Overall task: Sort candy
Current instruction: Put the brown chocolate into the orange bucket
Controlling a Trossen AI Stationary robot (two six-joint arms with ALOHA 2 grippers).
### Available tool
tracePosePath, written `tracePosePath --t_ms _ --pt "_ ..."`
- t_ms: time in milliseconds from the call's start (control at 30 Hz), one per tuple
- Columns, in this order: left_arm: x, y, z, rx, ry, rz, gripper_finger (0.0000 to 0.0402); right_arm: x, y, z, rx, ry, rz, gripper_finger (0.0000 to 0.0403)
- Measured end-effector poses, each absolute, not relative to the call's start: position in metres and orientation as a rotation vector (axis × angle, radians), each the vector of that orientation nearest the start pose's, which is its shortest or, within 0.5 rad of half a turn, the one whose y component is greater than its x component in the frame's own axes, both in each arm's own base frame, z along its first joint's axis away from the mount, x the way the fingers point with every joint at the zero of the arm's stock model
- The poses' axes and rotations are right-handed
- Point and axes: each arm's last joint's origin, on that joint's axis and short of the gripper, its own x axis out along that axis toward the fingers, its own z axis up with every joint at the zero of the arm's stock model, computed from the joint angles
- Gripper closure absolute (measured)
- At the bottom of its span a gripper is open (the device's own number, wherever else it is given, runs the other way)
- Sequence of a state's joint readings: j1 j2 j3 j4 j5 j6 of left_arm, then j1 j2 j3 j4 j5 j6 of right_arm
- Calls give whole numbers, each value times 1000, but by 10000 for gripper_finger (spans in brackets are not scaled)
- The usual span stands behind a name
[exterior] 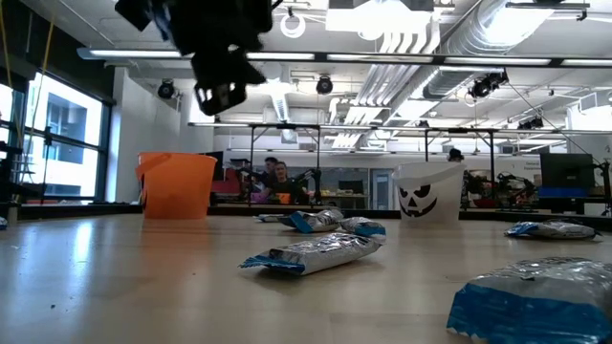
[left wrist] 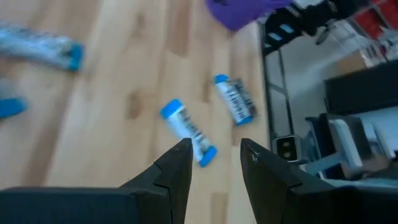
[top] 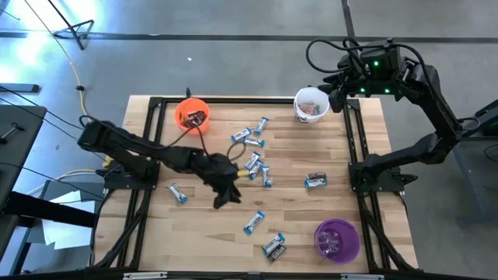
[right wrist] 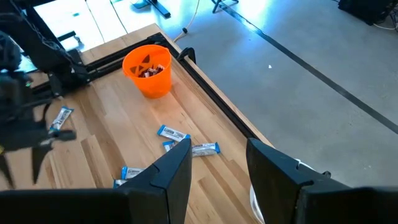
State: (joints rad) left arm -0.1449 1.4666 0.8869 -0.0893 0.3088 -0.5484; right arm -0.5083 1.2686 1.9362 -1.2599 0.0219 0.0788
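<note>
Blue-and-white wrapped candy lies scattered flat on the wooden table [top: 327,148], with a cluster [top: 253,163] near the middle and single pieces [top: 254,222] toward the near edge. My left gripper [top: 226,198] hovers open above the table's middle, holding nothing. In the left wrist view its fingers [left wrist: 214,149] point toward one candy [left wrist: 188,132], with another candy [left wrist: 234,102] beyond it. My right gripper [top: 336,99] waits open and high at the far right, next to the white cup [top: 311,105].
An orange cup [top: 192,114] holding dark pieces stands at the far left. A purple cup [top: 336,239] stands at the near right. A black frame [top: 354,140] borders the table. Bare wood lies along the near left [top: 179,233].
</note>
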Motion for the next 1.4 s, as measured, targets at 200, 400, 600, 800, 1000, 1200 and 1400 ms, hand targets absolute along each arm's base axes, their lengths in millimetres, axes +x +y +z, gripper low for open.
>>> tracePosePath --t_ms 200,400,600,800,1000,1200,1400 --pt "327 -82 232 -488 829 -290 279 154 -87 500 219 561 -538 253" --pt "362 -107 250 -407 856 -282 279 154 -87 500 219 561 -538 253" --pt "392 -134 260 -353 876 -211 279 154 -87 500 219 561 -538 253" --pt "413 -151 257 -368 902 -170 279 154 -87 500 219 561 -538 253" --pt "428 -165 252 -406 878 -180 279 154 -87 500 219 561 -538 253" --pt "430 -176 236 -404 909 -182 279 154 -87 500 219 561 -538 253" --pt "437 -192 217 -443 901 -204 279 154 -87 500 219 561 -537 253"
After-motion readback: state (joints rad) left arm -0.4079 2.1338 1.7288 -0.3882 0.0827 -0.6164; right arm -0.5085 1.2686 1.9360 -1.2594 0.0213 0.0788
